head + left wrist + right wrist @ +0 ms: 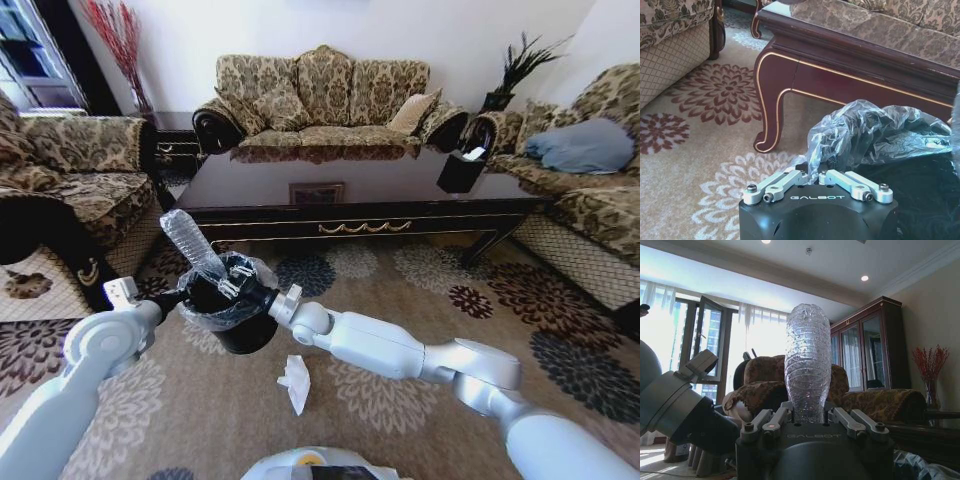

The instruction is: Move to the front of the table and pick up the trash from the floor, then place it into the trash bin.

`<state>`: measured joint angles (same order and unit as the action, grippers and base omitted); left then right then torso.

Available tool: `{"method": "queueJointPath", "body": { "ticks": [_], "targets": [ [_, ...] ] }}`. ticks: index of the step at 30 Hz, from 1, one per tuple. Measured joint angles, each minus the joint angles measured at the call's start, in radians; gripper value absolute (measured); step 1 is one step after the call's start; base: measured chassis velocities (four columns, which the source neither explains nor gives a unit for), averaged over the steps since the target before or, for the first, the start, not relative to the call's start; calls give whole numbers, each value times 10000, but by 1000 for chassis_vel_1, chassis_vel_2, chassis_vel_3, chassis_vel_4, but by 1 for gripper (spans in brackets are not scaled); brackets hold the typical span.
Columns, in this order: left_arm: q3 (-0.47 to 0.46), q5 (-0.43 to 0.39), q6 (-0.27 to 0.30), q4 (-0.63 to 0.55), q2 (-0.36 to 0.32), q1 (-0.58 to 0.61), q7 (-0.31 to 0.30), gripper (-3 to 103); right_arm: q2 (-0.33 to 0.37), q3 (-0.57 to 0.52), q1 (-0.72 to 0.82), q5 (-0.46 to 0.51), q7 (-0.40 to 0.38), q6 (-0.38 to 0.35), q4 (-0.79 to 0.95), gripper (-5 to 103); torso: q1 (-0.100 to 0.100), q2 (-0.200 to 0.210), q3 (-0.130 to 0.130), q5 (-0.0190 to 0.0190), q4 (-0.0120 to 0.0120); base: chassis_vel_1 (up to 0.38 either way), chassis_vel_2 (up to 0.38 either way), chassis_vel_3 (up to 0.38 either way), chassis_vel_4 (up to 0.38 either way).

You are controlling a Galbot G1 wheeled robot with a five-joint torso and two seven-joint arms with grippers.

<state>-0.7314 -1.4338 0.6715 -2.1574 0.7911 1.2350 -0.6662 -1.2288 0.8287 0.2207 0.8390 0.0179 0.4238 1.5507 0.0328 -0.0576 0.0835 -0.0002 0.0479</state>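
A clear ribbed bottle (192, 243) is pinched in the right hand (232, 287) at lower left of the head view, held tilted over the trash bin (240, 330). The left hand (817, 176) is nearly closed on the bin's rim through the plastic liner (865, 130). A white scrap (295, 383) lies on the carpet (420, 290) below the bin, before the desk (350, 180). "GALBOT" is printed on both wrists.

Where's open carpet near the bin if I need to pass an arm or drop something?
Free: carpet between the white scrap and the table, right of the right arm. Crowded: the trash bin, with the left gripper at its rim and the right gripper holding the bottle above.
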Motion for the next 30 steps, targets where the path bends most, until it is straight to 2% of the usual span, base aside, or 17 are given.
{"method": "queueJointPath", "body": {
  "ticks": [1,3,6,9,10,11,12,15,16,19,21,28,30],
  "targets": [
    [-23,-14,0,-24,0,15,-1,4,5,0,-6,0,-9,-12,-24,30,-1,0,0,1,0,0,0,0,0],
    [-42,-32,0,-41,-1,21,-7,4,7,-1,-16,-3,-13,-15,-54,30,-1,0,0,1,1,0,0,0,0],
    [-100,-72,0,-53,-17,24,-28,4,7,-24,-53,-8,-16,-13,-143,46,-1,0,0,1,0,0,0,0,0],
    [-129,-80,0,-52,-30,27,-37,4,-5,-75,-64,-7,-24,6,-198,51,-1,0,0,1,-1,0,0,0,0],
    [-141,-83,0,-41,-41,28,-38,4,-7,-102,-71,-6,-29,26,-228,61,-1,0,0,1,-1,0,0,0,0],
    [-146,-85,0,-31,-47,28,-38,4,-5,-123,-73,-5,-31,34,-236,61,-2,0,0,1,0,0,0,0,0],
    [-152,-88,1,-9,-62,28,-39,4,10,-160,-76,-2,-32,43,-239,67,-1,0,0,2,0,0,0,0,0],
    [-157,-89,3,23,-77,23,-41,4,45,-198,-82,4,-32,51,-238,73,-1,0,0,2,0,0,0,0,0],
    [-158,-89,3,54,-87,16,-44,4,94,-236,-88,18,-32,53,-219,84,-1,0,0,2,-1,0,0,0,0],
    [-158,-89,7,88,-90,7,-47,4,179,-280,-102,40,-33,54,-154,89,-1,0,0,2,0,0,0,0,0],
    [-167,-88,8,117,-92,2,-49,4,291,-343,-113,54,-33,55,-69,97,-2,0,0,2,0,0,0,0,0],
    [-438,-119,10,212,-121,49,-53,4,837,-693,-109,99,-242,-45,286,100,-1,-1,0,3,-2,0,0,0,0],
    [-605,-205,10,217,-173,79,-100,4,1228,-846,-56,95,-654,-319,491,100,-1,0,0,3,-1,0,0,0,0]
  ]
}}
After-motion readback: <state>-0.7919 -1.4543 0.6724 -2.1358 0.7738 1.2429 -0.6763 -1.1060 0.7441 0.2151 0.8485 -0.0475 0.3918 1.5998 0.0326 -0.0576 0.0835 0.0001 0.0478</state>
